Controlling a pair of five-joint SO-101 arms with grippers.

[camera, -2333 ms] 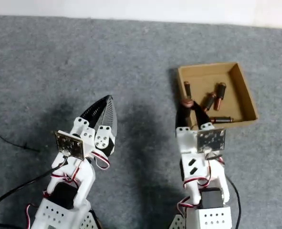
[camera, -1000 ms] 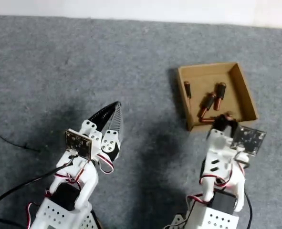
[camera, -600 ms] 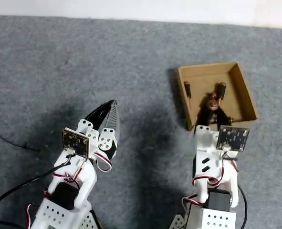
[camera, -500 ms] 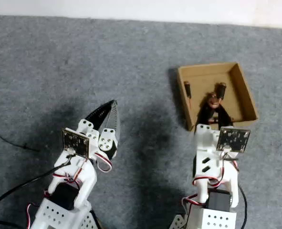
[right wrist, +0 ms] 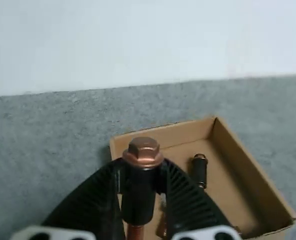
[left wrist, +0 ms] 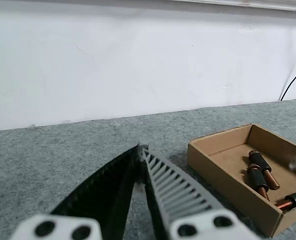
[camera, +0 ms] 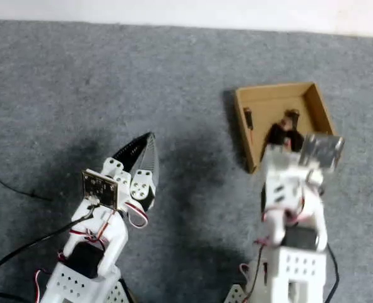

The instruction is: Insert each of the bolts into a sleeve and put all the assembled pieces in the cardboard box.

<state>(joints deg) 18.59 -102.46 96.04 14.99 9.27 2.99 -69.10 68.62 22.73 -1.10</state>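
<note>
Right gripper (right wrist: 140, 172) above box (right wrist: 188, 132), clamped on an assembled piece (right wrist: 139, 197).
Piece stands upright, bolt head (right wrist: 143, 151) above the fingers. Other pieces (left wrist: 257, 161) lie in the box. Left gripper (left wrist: 140, 150) has its fingers together over the carpet (camera: 79, 82), well apart from box.

Cardboard box (camera: 276, 95) on the desk (camera: 79, 76), right of centre, toward the far wall (left wrist: 137, 60). Inside it, several assembled pieces (left wrist: 262, 170): one piece (camera: 247, 118) lying along the box's left wall, another piece (camera: 291, 116) further right, near the middle. Right gripper (right wrist: 141, 170) above the near part of the box, a bolt-and-sleeve piece (right wrist: 137, 200) upright between its fingers, bolt head (right wrist: 143, 151) above the fingertips. Left gripper (camera: 149, 137) well left of the box, over bare desk, tips toward the wall. Thin cable (camera: 22, 189) on the desk at far left, beside the left arm (camera: 104, 240).
</note>
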